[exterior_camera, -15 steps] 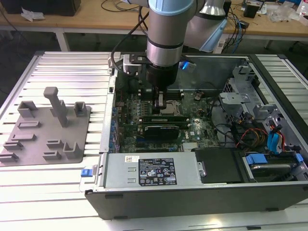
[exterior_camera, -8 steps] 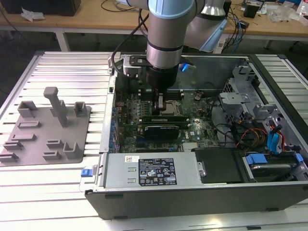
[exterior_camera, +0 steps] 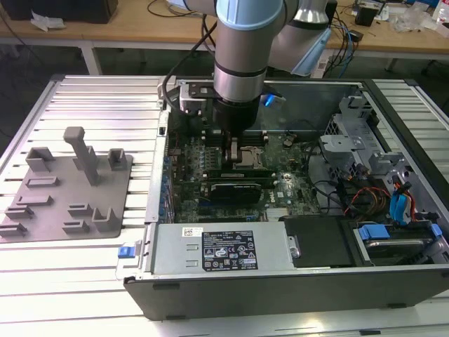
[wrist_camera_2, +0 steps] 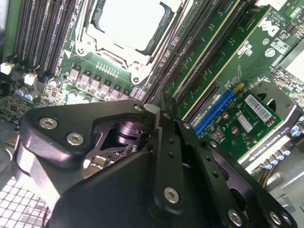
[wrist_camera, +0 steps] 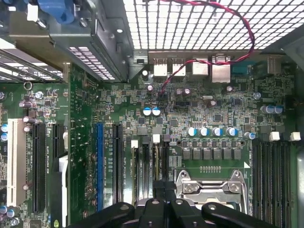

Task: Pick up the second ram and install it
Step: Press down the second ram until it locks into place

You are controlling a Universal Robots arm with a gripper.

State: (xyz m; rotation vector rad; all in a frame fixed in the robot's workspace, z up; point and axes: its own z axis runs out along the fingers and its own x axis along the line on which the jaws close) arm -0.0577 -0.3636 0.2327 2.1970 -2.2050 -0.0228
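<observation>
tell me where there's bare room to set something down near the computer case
The ribbed metal table is bare between the grey holder tray and the computer case, and behind the tray too. Inside the case it is crowded: the gripper sits low over the motherboard beside the processor socket, with cables on the exterior view's right.

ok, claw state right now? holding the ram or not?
Claw: down over the memory slots beside the processor socket; shut, but it cannot be told whether it grips anything.

Robotics lab/workshop: open computer case [exterior_camera: 295,281] w/ bare motherboard [wrist_camera: 190,123] on slatted metal bench [exterior_camera: 98,98], grey 3D-printed parts fixture [exterior_camera: 66,186] beside it, wooden desks [exterior_camera: 140,24] w/ cables behind.
</observation>
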